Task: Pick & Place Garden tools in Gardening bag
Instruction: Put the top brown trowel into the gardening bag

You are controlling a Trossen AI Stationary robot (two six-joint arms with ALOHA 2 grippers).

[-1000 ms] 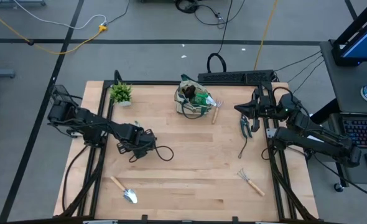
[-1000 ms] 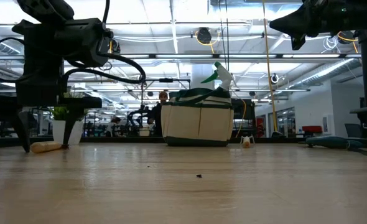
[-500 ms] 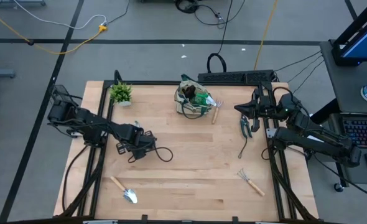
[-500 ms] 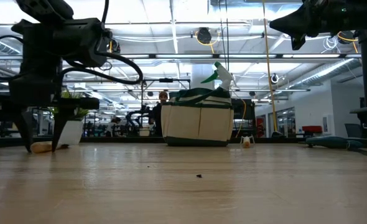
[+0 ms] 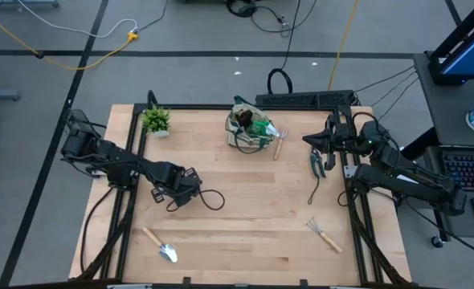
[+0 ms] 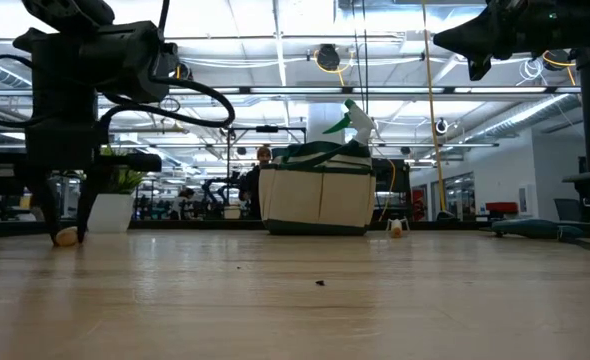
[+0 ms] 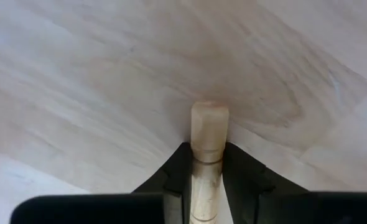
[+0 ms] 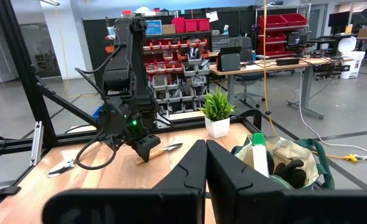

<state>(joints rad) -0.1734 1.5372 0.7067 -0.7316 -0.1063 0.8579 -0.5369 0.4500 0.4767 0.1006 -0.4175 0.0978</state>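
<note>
My left gripper (image 5: 176,191) points down at the table's left-middle, shut on a wooden-handled garden tool (image 8: 166,149) that lies flat on the table; its handle end (image 6: 67,236) shows between the fingers. My right gripper (image 8: 205,163) hangs shut and empty, high over the far right (image 5: 309,140). The gardening bag (image 5: 249,128) stands at the far middle, holding a green spray bottle (image 6: 353,120) and a dark glove (image 8: 290,172). A trowel (image 5: 158,244), a hand rake (image 5: 325,234) and teal-green shears (image 5: 315,164) lie on the table. A fork (image 5: 278,142) lies beside the bag. My left gripper pinches the tool's wooden handle (image 7: 207,171) between its two fingers (image 7: 178,167), a little back from the rounded free end (image 7: 208,121), which sticks out past them. The fingers come from above, pointing down, across the handle. The tool rests flat on the table.
A small potted plant (image 5: 157,120) stands at the far left corner. A black cable loop (image 5: 211,198) trails from the left wrist over the table. Bare wood lies between the bag and the near edge. A person (image 6: 263,158) shows in the room beyond.
My left gripper has stayed over the tool and shut its fingers on the wooden handle; the gap between them has narrowed from wide to handle width. The handle has turned slightly on the table as they came together.
</note>
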